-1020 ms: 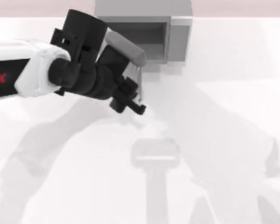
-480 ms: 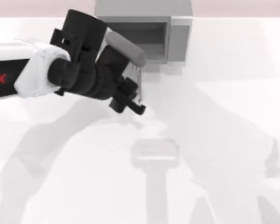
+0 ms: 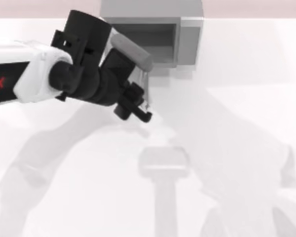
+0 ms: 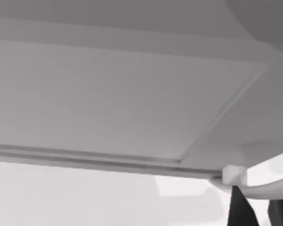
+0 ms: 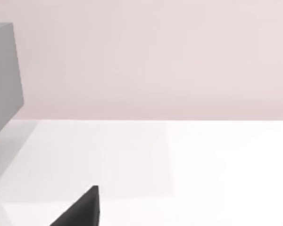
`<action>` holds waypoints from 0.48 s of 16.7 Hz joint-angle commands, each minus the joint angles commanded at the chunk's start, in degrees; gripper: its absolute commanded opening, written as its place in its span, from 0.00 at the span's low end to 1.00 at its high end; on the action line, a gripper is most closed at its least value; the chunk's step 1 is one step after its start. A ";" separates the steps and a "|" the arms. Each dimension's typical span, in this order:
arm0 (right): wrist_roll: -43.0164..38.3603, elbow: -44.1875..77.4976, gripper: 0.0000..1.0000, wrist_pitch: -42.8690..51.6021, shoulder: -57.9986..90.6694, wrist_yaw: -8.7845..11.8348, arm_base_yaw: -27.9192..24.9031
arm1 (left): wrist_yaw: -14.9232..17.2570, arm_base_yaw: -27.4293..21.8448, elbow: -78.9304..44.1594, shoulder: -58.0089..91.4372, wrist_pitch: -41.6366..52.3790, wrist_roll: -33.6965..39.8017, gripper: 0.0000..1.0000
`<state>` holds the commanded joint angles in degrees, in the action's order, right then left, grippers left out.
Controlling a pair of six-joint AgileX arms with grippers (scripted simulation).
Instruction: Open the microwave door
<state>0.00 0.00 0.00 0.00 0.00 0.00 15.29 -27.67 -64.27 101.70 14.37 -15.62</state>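
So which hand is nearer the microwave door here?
Left. The left hand is at the handle edge of the swung-open microwave door. The right hand is out of the top view, well away from the microwave.

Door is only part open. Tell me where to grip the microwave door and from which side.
Grip the pale bar handle on the microwave door free edge, coming from the table side. The bar stands off the panel, and the left gripper sits there already. The hinge edge gives little leverage.
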 joint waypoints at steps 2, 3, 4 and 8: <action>0.00 0.00 1.00 0.00 0.00 0.00 0.00 | 0.70 0.60 0.03 -0.32 0.16 -1.16 0.00; 0.00 0.00 1.00 0.00 0.00 0.00 0.00 | 1.09 0.97 0.15 -0.39 0.37 -1.84 0.00; 0.00 0.00 1.00 0.00 0.00 0.00 0.00 | 1.34 1.19 0.24 -0.42 0.52 -2.28 0.00; 0.00 0.00 1.00 0.00 0.00 0.00 0.00 | 1.35 1.20 0.24 -0.42 0.53 -2.31 0.00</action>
<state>0.00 0.00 0.00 0.00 0.00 0.00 16.64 -26.47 -64.03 101.28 14.91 -17.93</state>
